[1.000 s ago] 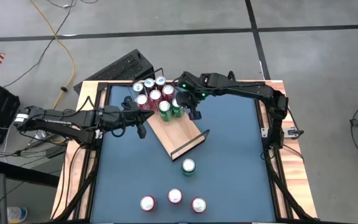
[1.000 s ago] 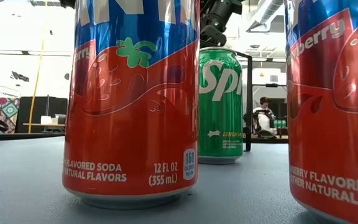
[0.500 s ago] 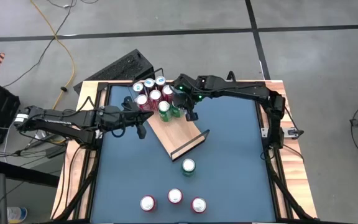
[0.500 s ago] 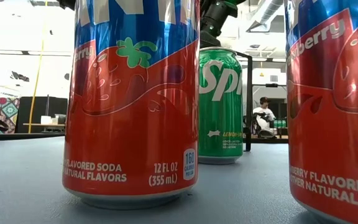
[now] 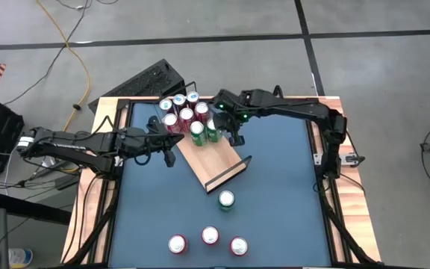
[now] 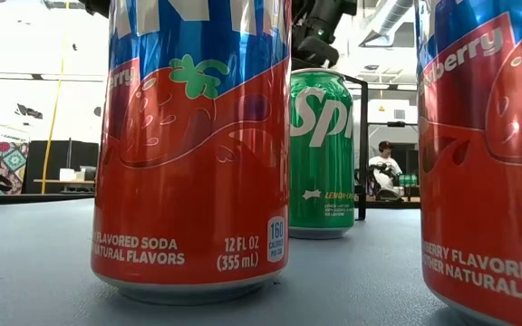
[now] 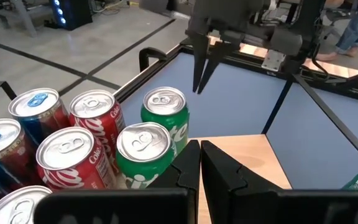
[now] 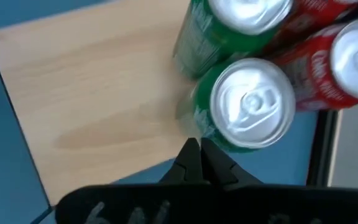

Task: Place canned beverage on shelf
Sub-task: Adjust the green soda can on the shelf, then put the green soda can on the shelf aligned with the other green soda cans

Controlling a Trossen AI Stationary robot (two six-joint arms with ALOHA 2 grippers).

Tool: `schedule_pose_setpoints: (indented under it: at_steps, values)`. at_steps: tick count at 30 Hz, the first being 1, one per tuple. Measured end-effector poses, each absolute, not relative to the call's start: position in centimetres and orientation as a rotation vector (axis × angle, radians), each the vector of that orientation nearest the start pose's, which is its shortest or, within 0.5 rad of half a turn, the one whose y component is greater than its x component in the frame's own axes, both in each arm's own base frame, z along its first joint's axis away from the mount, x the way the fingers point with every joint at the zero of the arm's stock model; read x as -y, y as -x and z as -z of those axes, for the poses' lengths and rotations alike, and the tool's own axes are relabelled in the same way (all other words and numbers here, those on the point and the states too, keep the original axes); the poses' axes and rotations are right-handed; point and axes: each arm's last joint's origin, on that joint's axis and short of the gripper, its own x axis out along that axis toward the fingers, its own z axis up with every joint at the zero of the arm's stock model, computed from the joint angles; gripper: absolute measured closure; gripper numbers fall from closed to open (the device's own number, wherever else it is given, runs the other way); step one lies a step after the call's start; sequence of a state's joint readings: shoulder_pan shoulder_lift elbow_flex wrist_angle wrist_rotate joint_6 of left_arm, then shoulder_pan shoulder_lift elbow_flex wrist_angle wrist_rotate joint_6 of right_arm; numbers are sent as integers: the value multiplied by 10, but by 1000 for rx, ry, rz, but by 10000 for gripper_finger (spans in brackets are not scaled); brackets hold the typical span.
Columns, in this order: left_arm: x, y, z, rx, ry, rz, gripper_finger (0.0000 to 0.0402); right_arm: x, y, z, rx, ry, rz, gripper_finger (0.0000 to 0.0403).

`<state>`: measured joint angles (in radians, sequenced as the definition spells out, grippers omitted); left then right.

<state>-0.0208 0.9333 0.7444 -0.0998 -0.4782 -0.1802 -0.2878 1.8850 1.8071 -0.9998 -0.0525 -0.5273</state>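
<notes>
The shelf, a light-wood board point(image 5: 213, 159) with black end rails, lies slantwise at the table's far middle. Several red, blue and green cans point(image 5: 187, 113) stand upright on its far end. My right gripper point(image 5: 235, 137) is shut, pointing down just right of the outer green can point(image 5: 212, 131). That can also shows below its tips in the right wrist view point(image 8: 252, 102), and the left wrist view shows a gap between tips and can point(image 7: 163, 107). My left gripper point(image 5: 169, 156) is shut and empty at the shelf's left edge, over the board point(image 7: 247, 155).
A green can point(image 5: 226, 200) stands on the blue table just near of the shelf. Three red cans point(image 5: 210, 236) stand in a row near the front edge and fill the low view point(image 6: 193, 145). A big black box point(image 5: 149, 81) lies on the floor beyond the far left corner.
My right gripper went a little toward the table's left, closer to the green cans, then came back toward the right. It stayed shut and pointing down. The cans and the shelf have kept their places.
</notes>
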Motion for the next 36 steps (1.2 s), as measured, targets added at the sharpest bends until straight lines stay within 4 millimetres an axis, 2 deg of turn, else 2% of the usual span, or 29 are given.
schedule_pose_setpoints:
  at_steps: [5,10,21,26,29,33,36]
  values:
    - [-9,-205,-302,-240,104,-478,401,112,-386,-293,-1101,307,-93,403]
    - [-9,-205,-302,-240,104,-478,401,113,-388,-285,-1076,312,-87,403]
    - [-9,-205,-302,-240,103,-483,401,124,-390,-288,-1022,324,-50,403]
    - [-9,-205,-302,-240,103,-481,401,119,-391,-289,-1023,330,-59,403]
    - [-8,-205,-302,-247,95,-443,401,110,-388,-303,-1026,336,-76,403]
    - [-4,-208,-306,-215,75,-289,399,94,-376,-349,-1001,335,-74,403]
    - [-1,-210,-314,-141,80,-195,382,81,-364,-387,-967,330,-55,403]
